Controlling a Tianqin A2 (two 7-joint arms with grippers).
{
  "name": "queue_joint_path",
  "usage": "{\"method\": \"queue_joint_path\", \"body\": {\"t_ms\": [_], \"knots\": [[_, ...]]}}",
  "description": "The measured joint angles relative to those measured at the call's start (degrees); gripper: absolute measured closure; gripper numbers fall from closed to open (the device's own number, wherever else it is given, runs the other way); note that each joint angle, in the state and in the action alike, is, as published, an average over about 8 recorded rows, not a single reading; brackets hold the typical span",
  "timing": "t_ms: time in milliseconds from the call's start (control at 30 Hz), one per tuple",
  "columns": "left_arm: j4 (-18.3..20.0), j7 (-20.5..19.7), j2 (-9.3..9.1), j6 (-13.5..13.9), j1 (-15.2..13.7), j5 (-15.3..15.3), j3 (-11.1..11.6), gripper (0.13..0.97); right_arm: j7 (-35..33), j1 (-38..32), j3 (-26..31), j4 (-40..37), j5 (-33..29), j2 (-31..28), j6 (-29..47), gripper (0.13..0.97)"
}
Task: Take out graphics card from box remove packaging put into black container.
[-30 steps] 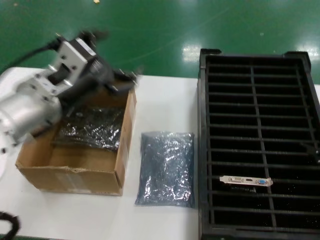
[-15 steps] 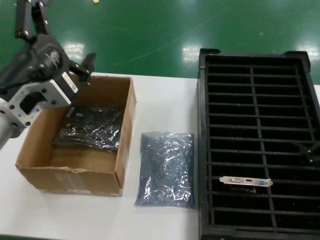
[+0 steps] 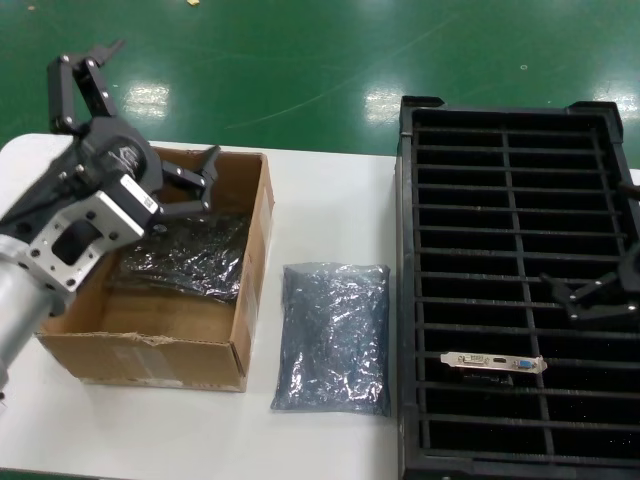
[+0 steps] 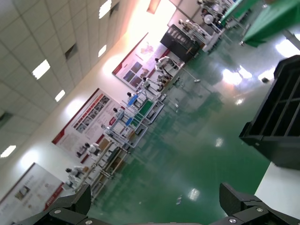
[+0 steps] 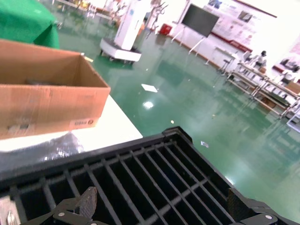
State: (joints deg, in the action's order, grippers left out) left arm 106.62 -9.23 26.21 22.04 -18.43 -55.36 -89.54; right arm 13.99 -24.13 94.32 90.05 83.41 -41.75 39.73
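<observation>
A thin flat dark graphics card (image 3: 494, 362) with a narrow silver end bracket is standing in a slot at the lower right of the head view, inside the large black plastic slotted container (image 3: 515, 118); only its bracket, with one blue port, is showing clearly. To the container's left, a grey crinkled semi-transparent anti-static bag (image 3: 332, 338) is lying flat on the white worktop (image 3: 330, 210), at lower centre. Further left, a shallow brown corrugated cardboard box (image 3: 150, 350) is sitting open-topped, and a second shiny bagged item (image 3: 185, 255) is resting inside it against the far wall.

The left claw (image 3: 145, 125) is hovering above the box's far left corner, at the upper left of the frame, with its black fingers (image 3: 190, 180) spread wide apart and nothing between them. The right claw (image 3: 620, 265) is reaching in from the right edge over the container, above the card in the frame, its fingers (image 3: 585, 295) likewise parted and empty.

In the right wrist view the container's dividers (image 5: 140, 173) are filling the foreground, with the box (image 5: 47, 89) beyond. In the left wrist view the green floor (image 4: 187, 159) and one corner of the container (image 4: 276, 122) are showing.
</observation>
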Motion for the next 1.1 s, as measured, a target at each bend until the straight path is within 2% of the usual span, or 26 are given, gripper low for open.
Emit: {"method": "queue_joint_path", "body": {"t_ms": [1100], "knots": [[-8.5,5.3,-5.15,-12.6,10.5,-27.3,-1.2,0.132,-8.0,13.8,-1.5,0.9,11.3,14.0,-22.7,0.129]]}}
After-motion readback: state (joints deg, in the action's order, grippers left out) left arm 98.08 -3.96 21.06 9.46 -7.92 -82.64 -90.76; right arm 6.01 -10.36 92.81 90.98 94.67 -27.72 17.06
